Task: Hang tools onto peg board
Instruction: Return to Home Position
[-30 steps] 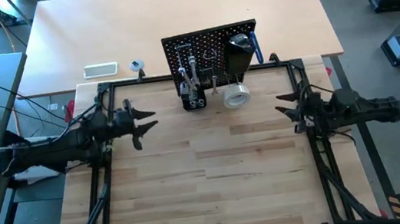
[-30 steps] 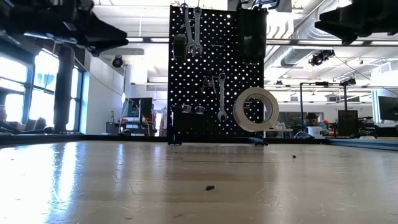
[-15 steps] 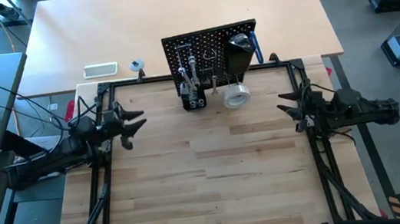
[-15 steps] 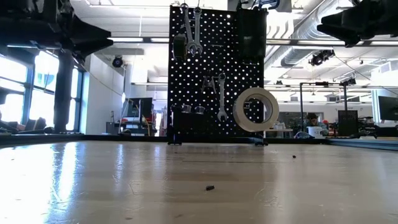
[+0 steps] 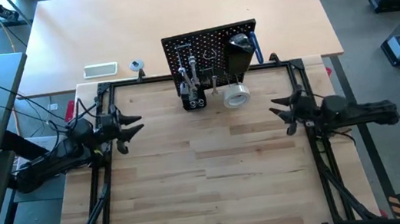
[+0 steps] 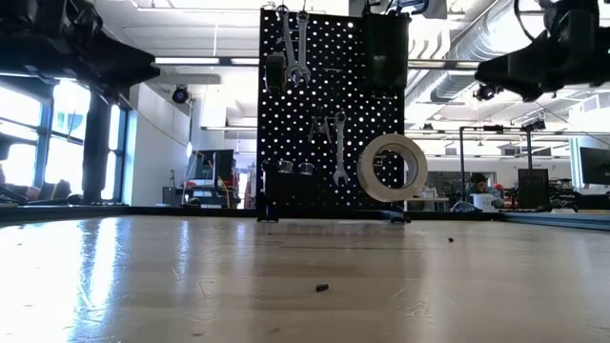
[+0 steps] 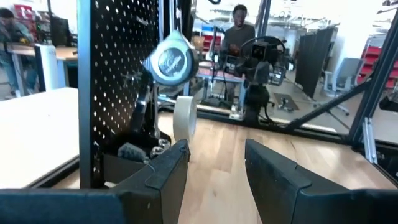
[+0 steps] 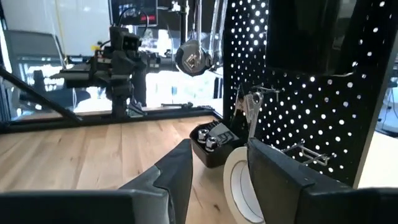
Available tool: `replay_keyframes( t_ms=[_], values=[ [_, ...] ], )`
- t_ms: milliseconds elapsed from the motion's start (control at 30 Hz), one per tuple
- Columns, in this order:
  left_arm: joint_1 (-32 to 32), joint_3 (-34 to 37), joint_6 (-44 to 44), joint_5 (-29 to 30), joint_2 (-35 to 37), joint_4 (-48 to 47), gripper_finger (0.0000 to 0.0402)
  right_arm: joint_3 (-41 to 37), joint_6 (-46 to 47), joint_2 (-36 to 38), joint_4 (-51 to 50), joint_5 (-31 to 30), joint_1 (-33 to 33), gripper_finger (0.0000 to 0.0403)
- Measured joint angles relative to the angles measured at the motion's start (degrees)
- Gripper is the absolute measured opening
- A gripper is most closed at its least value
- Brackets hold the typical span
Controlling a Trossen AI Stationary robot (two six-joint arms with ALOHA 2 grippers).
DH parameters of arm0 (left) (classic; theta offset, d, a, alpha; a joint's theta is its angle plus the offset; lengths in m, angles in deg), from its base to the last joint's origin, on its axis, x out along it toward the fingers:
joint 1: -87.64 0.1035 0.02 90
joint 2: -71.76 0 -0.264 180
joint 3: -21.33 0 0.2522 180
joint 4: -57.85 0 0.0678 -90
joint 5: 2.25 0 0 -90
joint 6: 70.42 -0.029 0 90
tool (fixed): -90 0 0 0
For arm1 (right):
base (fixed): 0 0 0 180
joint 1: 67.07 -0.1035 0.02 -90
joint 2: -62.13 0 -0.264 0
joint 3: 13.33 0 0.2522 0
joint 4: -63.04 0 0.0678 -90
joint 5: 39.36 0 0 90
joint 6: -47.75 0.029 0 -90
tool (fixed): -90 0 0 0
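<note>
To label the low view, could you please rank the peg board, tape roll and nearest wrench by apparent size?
Largest: peg board.
Then: tape roll.
Smallest: wrench, nearly as tall as the roll but far thinner.

The peg board (image 5: 210, 45) is black with a grid of holes; on it, silver wrenches (image 6: 303, 52), a cream tape roll (image 6: 365, 170), a blue-handled tool (image 5: 256, 46); the surface (image 5: 209, 180) before it is pale planked wood
</note>
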Motion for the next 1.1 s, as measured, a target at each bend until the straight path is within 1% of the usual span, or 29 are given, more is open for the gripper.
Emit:
replay_keyframes(
  t_ms=[167,367,567,733,900,1100],
  values=[
    [0.0,0.0,0.1,-0.7,0.0,-1.3,0.0152,-5.3,0.1,0.0,8.1,-0.9,0.1,0.0137],
    [0.0,0.0,0.1,-0.9,0.0,-1.0,0.0152,-8.2,2.3,0.0,10.2,-1.0,1.5,0.0133],
    [0.0,0.0,-1.0,-1.1,0.0,-1.4,0.0152,-8.3,2.1,0.0,10.6,-1.4,3.1,0.0133],
    [0.0,0.0,-1.0,-1.1,0.0,-2.2,0.0152,-8.3,0.6,-0.3,10.9,-6.9,4.0,0.0133],
    [0.0,0.0,0.8,-0.2,0.0,-2.9,0.0152,-8.3,1.0,-0.3,10.9,-7.0,4.0,0.0133],
    [0.0,0.0,1.0,-0.2,0.0,-3.2,0.0152,-8.3,1.0,-0.3,10.9,-7.0,4.0,0.0133]
  ],
)
